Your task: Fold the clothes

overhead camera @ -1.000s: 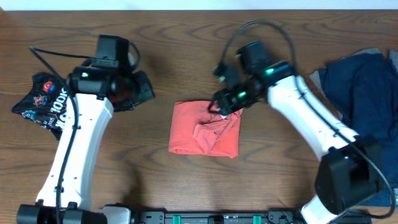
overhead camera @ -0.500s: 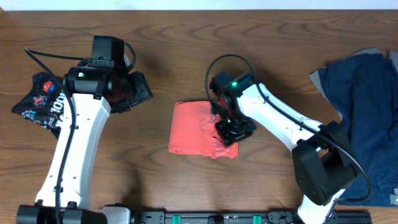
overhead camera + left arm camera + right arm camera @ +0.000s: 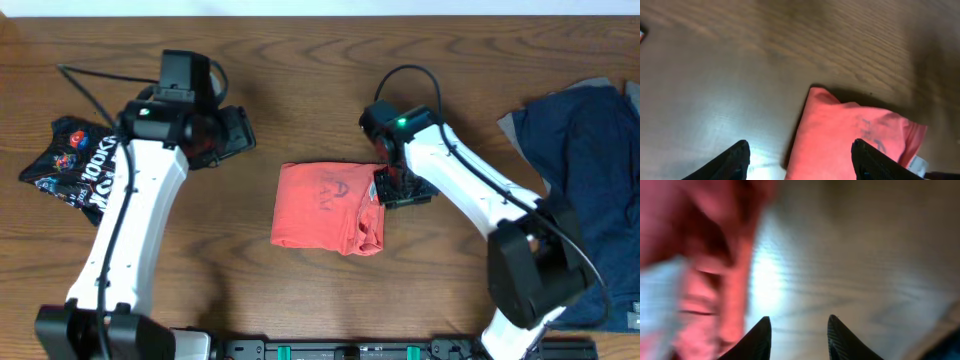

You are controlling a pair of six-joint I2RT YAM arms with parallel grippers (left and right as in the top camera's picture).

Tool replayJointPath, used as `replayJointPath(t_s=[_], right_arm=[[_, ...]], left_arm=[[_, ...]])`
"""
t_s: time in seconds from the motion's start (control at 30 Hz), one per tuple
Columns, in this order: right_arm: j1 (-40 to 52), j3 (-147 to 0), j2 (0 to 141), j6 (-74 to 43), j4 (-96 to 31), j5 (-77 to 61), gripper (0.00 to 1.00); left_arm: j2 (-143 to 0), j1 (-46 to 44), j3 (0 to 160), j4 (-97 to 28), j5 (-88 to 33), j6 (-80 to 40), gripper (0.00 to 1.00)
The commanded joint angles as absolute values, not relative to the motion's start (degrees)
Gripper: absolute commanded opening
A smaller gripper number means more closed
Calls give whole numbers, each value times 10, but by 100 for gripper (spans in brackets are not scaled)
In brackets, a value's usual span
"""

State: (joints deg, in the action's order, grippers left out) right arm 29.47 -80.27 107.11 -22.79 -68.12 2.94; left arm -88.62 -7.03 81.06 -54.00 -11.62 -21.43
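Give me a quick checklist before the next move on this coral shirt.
1. Coral shirt folded into a compact rectangle: ok.
2. Its right edge flat: not ok, fabric bunches there.
3. Left jaws apart and empty: ok.
4. Right jaws empty: ok, apart with bare table between.
5. Right jaws off the shirt's edge: cannot tell, wrist view blurred.
6. Black printed garment and navy garment away from the shirt: ok.

Coral-red shirt [image 3: 320, 205]; black garment [image 3: 72, 165], maybe lettered print; navy garment [image 3: 585, 150].

The coral T-shirt [image 3: 325, 208] is soft matt cloth; the table [image 3: 300, 60], smooth sheeny wood.
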Motion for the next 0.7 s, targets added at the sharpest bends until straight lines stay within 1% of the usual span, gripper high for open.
replayJointPath(t_s=[0.0, 0.07, 0.13, 0.2, 0.33, 0.5, 0.57, 0.63, 0.67], right_arm=[[293, -806, 1006, -179, -648, -89, 37], [297, -806, 992, -136, -626, -169, 42], [306, -806, 989, -110, -620, -223, 43], [318, -804, 995, -101, -622, -244, 44], [345, -798, 1013, -100, -623, -244, 44], [370, -758, 1023, -108, -616, -229, 44], [371, -730, 1023, -133, -610, -201, 44], [370, -700, 1023, -162, -609, -164, 44], [369, -683, 1023, -174, -606, -146, 44]], left_arm=[[-920, -93, 808, -520, -116, -179, 67], [-945, -107, 808, -501, -116, -175, 68], [-973, -120, 808, -481, -116, -175, 68], [-1002, -133, 808, -458, -119, -173, 68], [-1056, -154, 808, -430, -153, -165, 68], [-1111, -177, 808, -436, -154, -165, 68], [-1129, -185, 808, -444, -154, -164, 68], [-1146, -190, 808, -455, -154, -161, 72], [-1154, -191, 808, -464, -154, -161, 72]])
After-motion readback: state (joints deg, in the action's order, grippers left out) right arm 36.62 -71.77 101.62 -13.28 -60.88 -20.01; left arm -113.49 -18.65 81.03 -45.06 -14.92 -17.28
